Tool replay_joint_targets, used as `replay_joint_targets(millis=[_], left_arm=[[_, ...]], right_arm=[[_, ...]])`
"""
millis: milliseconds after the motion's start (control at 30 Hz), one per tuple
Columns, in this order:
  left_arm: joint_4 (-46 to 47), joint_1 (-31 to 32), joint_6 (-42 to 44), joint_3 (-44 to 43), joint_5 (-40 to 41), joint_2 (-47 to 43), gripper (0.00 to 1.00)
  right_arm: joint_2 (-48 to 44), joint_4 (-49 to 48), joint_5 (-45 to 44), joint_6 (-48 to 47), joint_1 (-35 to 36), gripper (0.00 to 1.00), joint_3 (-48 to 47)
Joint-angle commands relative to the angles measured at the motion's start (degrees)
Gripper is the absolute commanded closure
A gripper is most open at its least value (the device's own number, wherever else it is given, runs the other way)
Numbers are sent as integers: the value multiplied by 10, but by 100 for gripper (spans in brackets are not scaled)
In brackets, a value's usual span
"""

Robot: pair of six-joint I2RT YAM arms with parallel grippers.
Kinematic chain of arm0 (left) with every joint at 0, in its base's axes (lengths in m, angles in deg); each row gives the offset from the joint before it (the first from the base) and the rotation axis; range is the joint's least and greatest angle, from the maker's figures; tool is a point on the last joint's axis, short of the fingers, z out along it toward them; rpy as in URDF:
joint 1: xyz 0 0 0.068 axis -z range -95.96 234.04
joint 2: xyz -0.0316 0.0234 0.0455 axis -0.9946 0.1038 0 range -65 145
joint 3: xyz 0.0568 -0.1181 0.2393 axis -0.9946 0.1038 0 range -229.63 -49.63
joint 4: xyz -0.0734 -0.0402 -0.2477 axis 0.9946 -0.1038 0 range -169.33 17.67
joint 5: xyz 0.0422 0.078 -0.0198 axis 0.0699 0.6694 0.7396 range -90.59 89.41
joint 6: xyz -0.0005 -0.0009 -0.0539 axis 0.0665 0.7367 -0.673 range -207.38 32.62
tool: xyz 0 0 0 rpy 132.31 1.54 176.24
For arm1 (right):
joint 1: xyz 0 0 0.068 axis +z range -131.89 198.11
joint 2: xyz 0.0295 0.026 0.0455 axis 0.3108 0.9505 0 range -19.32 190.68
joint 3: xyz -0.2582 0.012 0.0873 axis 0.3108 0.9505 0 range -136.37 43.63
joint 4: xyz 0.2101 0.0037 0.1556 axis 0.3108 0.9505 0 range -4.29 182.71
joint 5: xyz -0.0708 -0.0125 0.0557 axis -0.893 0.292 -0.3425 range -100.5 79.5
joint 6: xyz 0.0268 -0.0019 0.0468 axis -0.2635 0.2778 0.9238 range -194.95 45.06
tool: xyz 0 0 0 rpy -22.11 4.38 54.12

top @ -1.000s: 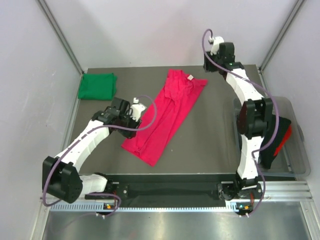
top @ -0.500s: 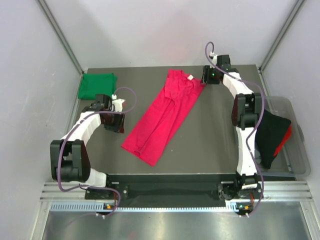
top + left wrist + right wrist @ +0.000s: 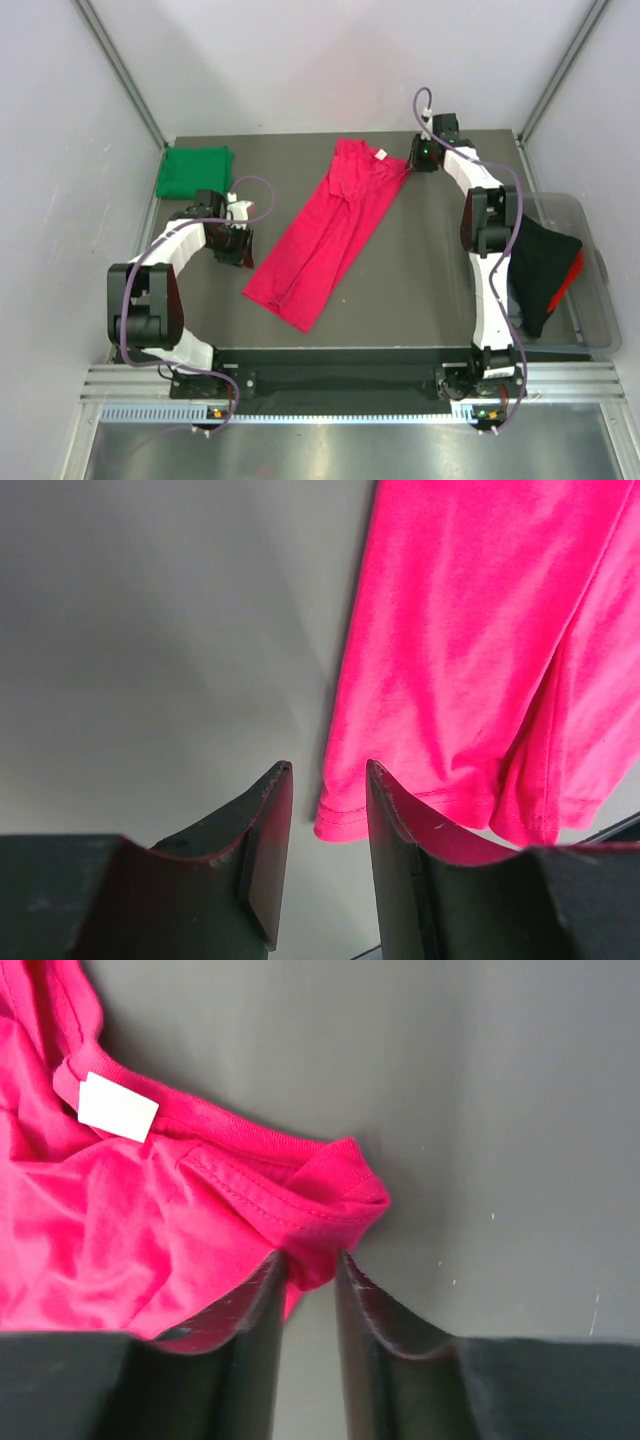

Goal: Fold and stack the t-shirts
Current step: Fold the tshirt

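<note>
The crimson-pink t-shirt (image 3: 335, 225) lies folded lengthwise in a long diagonal strip on the dark table (image 3: 420, 290), its white neck label (image 3: 381, 154) at the far end. The green t-shirt (image 3: 195, 172) sits folded at the back left corner. My left gripper (image 3: 243, 250) is low at the near left hem; in the left wrist view it (image 3: 327, 770) stands open, with the hem corner of the pink t-shirt (image 3: 470, 630) lying just ahead between its tips, ungripped. My right gripper (image 3: 310, 1258) has narrowed onto the far shoulder corner of the pink t-shirt (image 3: 120, 1220), near the label (image 3: 118, 1107).
A clear plastic bin (image 3: 590, 300) stands off the table's right edge, holding dark and red cloth (image 3: 545, 275). Pale enclosure walls and metal posts close in the back and both sides. Both arm bases sit at the near rail.
The left gripper drew back from the shirt's left edge and settled by the near hem corner. The right gripper came down onto the far shoulder corner and its jaws narrowed onto the cloth.
</note>
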Motion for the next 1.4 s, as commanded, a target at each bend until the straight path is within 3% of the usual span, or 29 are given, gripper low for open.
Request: replay_joint_targets(millis=[0, 67, 167, 367, 467, 500, 533, 633, 667, 733, 833, 900, 933, 1000, 1033, 1133, 1367], left_arm=[[13, -4, -8, -4, -20, -20, 60], [12, -4, -6, 1, -18, -26, 60], [3, -4, -3, 4, -13, -39, 60], [-17, -4, 11, 1, -10, -68, 58], [-44, -4, 20, -14, -26, -61, 57], [-50, -4, 26, -25, -26, -56, 57], [-58, -4, 28, -32, -26, -52, 56], [-73, -4, 28, -53, -6, -28, 56], [-74, -4, 27, -54, -4, -18, 56], [-73, -4, 26, -56, -4, -12, 56], [-74, -4, 26, -56, -9, 5, 55], [-78, -4, 21, -61, -17, 23, 55], [-81, -4, 22, -62, -23, 30, 54], [-82, -4, 15, -69, -34, 49, 54], [-83, -22, 13, -72, -38, 54, 53], [-95, -27, 13, -84, -43, 81, 53], [-127, -29, 26, -91, -21, 111, 53]], right_arm=[[3, -3, -19, 5, 2, 80, -40], [7, -6, -36, -2, 7, 92, -54], [14, -7, -87, -34, 17, 100, -98], [43, -35, -163, -101, 24, 100, -134], [49, -15, -162, -109, 20, 100, -145], [39, 7, -168, -86, 18, 97, -146], [26, 11, -159, -75, 10, 83, -140], [-87, -54, -110, -32, -2, 62, -9], [-169, -87, -83, -12, -3, 57, 104], [-239, -137, -57, 11, -2, 51, 194], [-347, -155, 99, 103, 5, 49, 401], [-400, -186, 164, 183, 13, 49, 489], [-415, -225, 231, 217, 21, 52, 596], [-490, -366, 229, 311, 33, 51, 705], [-514, -382, 201, 325, 50, 49, 762], [-552, -392, 210, 336, 105, 49, 785], [-485, -449, 237, 400, 274, 50, 775]])
